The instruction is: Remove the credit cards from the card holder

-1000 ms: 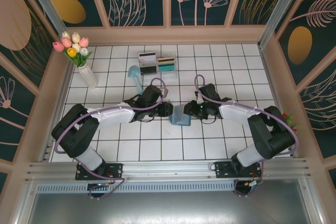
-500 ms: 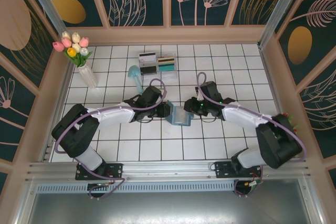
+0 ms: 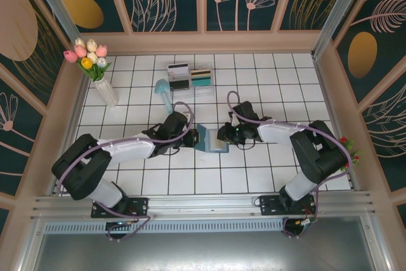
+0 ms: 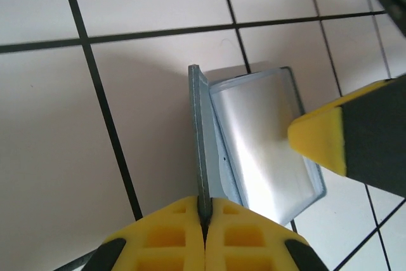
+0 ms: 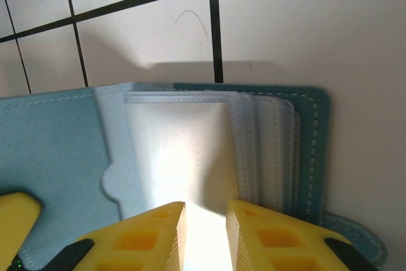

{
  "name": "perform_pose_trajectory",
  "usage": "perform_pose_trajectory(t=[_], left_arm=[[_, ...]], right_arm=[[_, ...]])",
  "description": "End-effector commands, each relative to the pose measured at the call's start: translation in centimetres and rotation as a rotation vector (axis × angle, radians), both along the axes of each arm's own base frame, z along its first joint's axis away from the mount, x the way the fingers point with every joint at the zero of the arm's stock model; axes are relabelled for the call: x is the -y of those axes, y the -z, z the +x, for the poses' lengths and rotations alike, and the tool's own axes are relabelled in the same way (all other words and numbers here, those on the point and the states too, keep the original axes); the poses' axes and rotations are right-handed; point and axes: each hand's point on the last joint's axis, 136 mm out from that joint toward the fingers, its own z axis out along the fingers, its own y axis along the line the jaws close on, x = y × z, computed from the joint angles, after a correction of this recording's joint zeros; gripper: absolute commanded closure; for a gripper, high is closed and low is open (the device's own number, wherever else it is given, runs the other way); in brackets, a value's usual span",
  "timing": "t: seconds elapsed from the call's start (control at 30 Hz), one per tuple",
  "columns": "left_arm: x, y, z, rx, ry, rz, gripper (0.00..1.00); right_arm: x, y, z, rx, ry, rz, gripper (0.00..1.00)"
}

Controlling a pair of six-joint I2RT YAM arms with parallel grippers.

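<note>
The left end effector (image 4: 204, 212), now moved left, is pinching the card holder's (image 4: 266, 138) raised flap shut-tight, while the slightly parted, empty right end effector (image 5: 205, 217) is facing the white card (image 5: 177, 157) just above its tips.

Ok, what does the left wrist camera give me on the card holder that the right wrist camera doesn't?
Left wrist only: the left pincer shut on one flap of the card holder. That flap is seen edge-on, and the shiny other flap faces the camera. Right wrist only: the stitched card slots stacked inside, and the right pincer with its fingers slightly apart over a glare-washed pocket. They don't grip anything. Both: the holder open on the white tiles with dark grout lines.
</note>
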Motion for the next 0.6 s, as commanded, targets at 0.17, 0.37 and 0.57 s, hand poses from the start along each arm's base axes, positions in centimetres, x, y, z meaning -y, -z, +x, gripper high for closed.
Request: perform_pose_trajectory(t=[0.17, 0.37, 0.57], left_arm=[[-1.6, -4.2, 1.4, 0.29, -0.014, -0.02, 1.0], [-1.8, -4.8, 1.4, 0.345, -0.005, -0.032, 1.0], [-1.7, -3.2, 1.6, 0.274, -0.019, 0.006, 1.0]], right_arm=[[0.0, -3.3, 2.0, 0.102, 0.038, 0.09, 0.66], [-1.4, -4.0, 1.6, 0.111, -0.04, 0.17, 0.61], [-2.6, -4.0, 1.5, 0.103, -0.09, 0.208, 0.59]])
